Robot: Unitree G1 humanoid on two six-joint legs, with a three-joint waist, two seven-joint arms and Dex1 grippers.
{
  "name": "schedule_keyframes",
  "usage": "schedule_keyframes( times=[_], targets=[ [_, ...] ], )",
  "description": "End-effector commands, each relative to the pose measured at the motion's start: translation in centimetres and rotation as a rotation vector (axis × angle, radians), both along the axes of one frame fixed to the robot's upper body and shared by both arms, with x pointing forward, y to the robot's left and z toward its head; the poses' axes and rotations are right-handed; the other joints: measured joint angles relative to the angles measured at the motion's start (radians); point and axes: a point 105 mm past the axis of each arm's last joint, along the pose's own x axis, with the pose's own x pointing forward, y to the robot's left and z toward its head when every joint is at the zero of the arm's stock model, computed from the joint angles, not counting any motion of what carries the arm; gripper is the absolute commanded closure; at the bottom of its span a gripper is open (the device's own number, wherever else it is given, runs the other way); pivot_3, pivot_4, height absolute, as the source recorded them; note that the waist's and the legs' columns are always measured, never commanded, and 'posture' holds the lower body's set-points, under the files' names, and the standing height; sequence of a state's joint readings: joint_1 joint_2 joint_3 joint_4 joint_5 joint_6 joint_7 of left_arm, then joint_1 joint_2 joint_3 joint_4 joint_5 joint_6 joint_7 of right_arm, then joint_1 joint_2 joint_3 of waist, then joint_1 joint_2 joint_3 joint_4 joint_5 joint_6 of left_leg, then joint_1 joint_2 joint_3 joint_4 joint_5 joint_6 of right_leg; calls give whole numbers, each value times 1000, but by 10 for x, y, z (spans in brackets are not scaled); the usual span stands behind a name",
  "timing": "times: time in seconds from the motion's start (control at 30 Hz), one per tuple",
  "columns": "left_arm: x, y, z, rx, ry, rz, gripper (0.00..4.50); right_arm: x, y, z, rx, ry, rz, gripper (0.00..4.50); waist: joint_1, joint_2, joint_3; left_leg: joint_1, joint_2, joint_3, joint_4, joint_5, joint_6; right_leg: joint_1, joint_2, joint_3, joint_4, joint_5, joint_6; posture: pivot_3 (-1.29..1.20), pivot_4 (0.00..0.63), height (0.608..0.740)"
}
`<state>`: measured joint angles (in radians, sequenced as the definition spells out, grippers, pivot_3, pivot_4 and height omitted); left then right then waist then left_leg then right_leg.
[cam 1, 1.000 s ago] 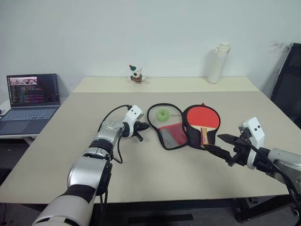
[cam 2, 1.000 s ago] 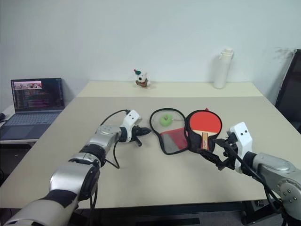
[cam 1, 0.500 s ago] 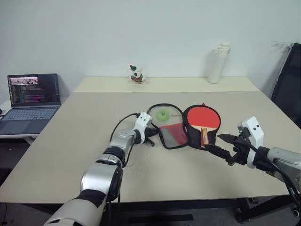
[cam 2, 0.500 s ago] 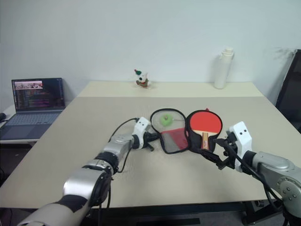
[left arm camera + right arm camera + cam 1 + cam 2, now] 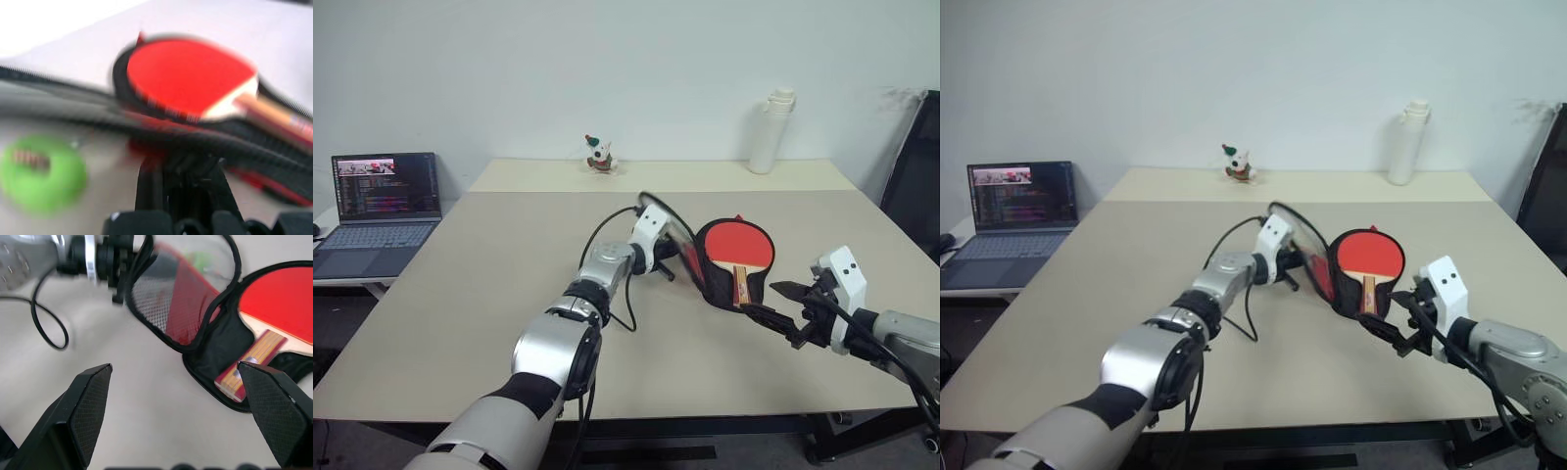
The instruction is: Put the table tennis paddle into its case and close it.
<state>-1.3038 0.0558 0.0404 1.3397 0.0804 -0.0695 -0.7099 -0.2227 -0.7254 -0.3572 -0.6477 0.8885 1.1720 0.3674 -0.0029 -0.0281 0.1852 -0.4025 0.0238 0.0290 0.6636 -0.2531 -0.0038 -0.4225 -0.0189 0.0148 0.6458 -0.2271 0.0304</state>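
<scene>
The table tennis paddle [image 5: 736,243] lies red face up in the black half of the open case [image 5: 717,292], handle toward me. The case's red mesh flap [image 5: 668,227] stands raised on edge, tilted toward the paddle. My left gripper [image 5: 666,266] is shut and pressed against the flap's underside; I see nothing between its fingers [image 5: 182,182]. A round green pull [image 5: 41,171] shows beside the flap. My right gripper [image 5: 760,298] hovers open just in front of the paddle handle [image 5: 249,361], not touching it.
An open laptop [image 5: 380,196] sits on a side table at the left. A white bottle [image 5: 769,132] and a small figurine [image 5: 598,155] stand at the table's far edge. A black chair [image 5: 915,176] is at the right.
My left gripper has moved right and slightly up, tipping the mesh flap from lying flat to standing on edge beside the paddle. The right arm has stayed still.
</scene>
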Motion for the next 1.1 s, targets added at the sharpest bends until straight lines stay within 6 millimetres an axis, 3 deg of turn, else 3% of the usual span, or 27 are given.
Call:
schedule_keyframes(
  times=[0.03,0.2,0.4,0.57,0.7,1.0,1.1],
  targets=[
    [-10,-37,23,15,-79,-94,4455,-8,-2,13,-7,-68,-21,0,1,0,0,0,0,0,0,0,0,0,0,0,0,0,0,0,150,740],
    [-22,-63,19,24,-70,-152,4455,-17,-8,11,-9,-68,-73,0,-4,0,0,0,0,0,0,0,0,0,0,1,0,0,0,0,150,740],
    [-22,-61,19,-2,-65,-160,4455,-14,-12,9,15,-68,-119,0,-11,0,0,2,0,0,0,0,0,0,1,1,2,0,0,0,150,740],
    [-15,-31,23,-54,-70,-162,4455,13,-12,9,66,-65,-150,0,-25,1,0,2,0,0,0,0,0,0,1,2,2,0,0,0,150,740],
    [-14,1,18,-75,-66,-185,4455,49,-21,3,89,-57,-229,0,-27,1,-1,2,0,0,0,0,0,0,1,2,2,0,0,0,150,740],
    [-13,84,2,-106,-73,-91,4455,124,-53,-28,-29,-28,-413,0,-25,2,-1,1,2,2,0,0,0,-1,1,2,1,3,-5,0,150,740],
    [-18,90,-2,-120,-77,-76,4455,137,-56,-34,-13,-15,-433,0,-23,1,-1,1,2,2,0,0,0,-1,0,2,1,3,-5,0,150,740]
  ],
)
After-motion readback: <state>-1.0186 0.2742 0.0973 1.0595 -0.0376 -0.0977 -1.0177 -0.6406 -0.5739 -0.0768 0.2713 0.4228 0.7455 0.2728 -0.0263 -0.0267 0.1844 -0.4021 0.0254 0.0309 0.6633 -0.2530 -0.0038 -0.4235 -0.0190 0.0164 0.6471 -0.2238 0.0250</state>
